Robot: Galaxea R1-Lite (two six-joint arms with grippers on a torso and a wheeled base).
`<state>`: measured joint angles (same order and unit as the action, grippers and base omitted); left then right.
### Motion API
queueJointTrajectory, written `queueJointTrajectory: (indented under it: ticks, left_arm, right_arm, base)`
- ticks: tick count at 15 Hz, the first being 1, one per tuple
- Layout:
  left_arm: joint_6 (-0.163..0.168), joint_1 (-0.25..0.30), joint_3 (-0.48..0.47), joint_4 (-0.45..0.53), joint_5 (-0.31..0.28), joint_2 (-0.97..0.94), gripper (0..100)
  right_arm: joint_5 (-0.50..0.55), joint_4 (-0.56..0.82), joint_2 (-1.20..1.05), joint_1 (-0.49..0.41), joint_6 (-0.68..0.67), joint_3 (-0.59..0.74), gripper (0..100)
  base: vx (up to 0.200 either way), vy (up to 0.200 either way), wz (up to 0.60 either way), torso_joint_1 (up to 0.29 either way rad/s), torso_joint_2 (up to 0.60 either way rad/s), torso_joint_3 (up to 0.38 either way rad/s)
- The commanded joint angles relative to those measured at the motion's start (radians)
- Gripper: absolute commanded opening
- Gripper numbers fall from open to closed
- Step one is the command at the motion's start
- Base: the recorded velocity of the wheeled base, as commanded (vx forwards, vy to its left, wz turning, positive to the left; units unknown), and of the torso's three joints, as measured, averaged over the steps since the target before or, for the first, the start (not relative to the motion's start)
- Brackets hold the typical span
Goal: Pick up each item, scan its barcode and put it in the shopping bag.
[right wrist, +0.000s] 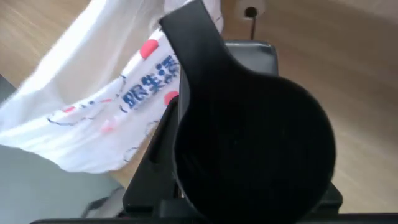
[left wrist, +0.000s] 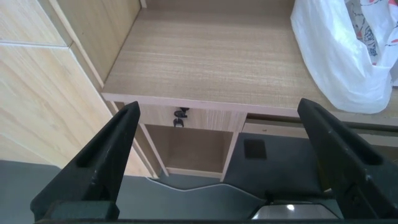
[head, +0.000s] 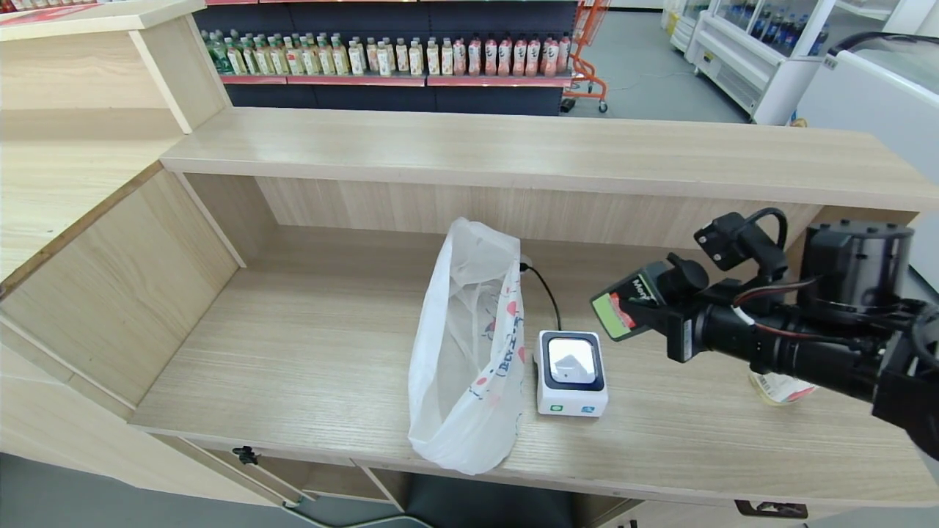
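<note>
A white plastic shopping bag [head: 469,352] with red and blue print stands open in the middle of the wooden counter [head: 308,367]. To its right sits a white barcode scanner [head: 572,370] with a dark glass top. My right gripper [head: 645,306] is shut on a dark item with a green and red label [head: 616,312], held in the air just right of and above the scanner. In the right wrist view the item's round black pump top hides most of the scene, with the bag [right wrist: 93,118] beyond it. My left gripper [left wrist: 217,162] hangs open in front of the counter's front edge, holding nothing.
A pale packaged item [head: 781,387] lies on the counter under my right arm. A black cable [head: 546,290] runs from the scanner to the back wall. A raised shelf [head: 513,147] spans the back, a side panel [head: 110,293] closes the left.
</note>
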<state>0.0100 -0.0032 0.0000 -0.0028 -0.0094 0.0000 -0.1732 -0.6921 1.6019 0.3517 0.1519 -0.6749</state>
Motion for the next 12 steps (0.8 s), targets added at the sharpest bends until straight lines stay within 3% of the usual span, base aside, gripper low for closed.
queueJointTrajectory:
  ticks: [1,2,8,10,12]
  left_arm:
    - [-0.001,0.0,0.0,0.0,0.0,0.002,100]
    - [-0.001,0.0,0.0,0.0,0.0,0.002,100]
    - [-0.001,0.0,0.0,0.0,-0.001,0.002,100]
    - [-0.001,0.0,0.0,0.0,-0.001,0.002,100]
    - [-0.005,0.0,0.0,0.0,-0.001,0.002,100]
  right_arm:
    - [0.06,0.014,-0.112,0.0,0.057,0.035,0]
    - [0.07,0.013,-0.112,0.006,0.058,0.037,0]
    - [-0.045,0.019,-0.076,0.085,0.038,-0.009,0]
    - [-0.045,0.017,-0.01,0.125,0.008,-0.051,0]
    - [-0.043,0.026,0.047,0.145,-0.134,-0.127,0]
  base:
    - [0.0,0.0,0.0,0.0,0.0,0.0]
    - [0.0,0.0,0.0,0.0,0.0,0.0]
    - [0.0,0.2,0.0,0.003,0.0,0.002]
    - [0.0,0.0,0.0,0.0,0.0,0.0]
    - [0.0,0.0,0.0,0.0,0.0,0.0]
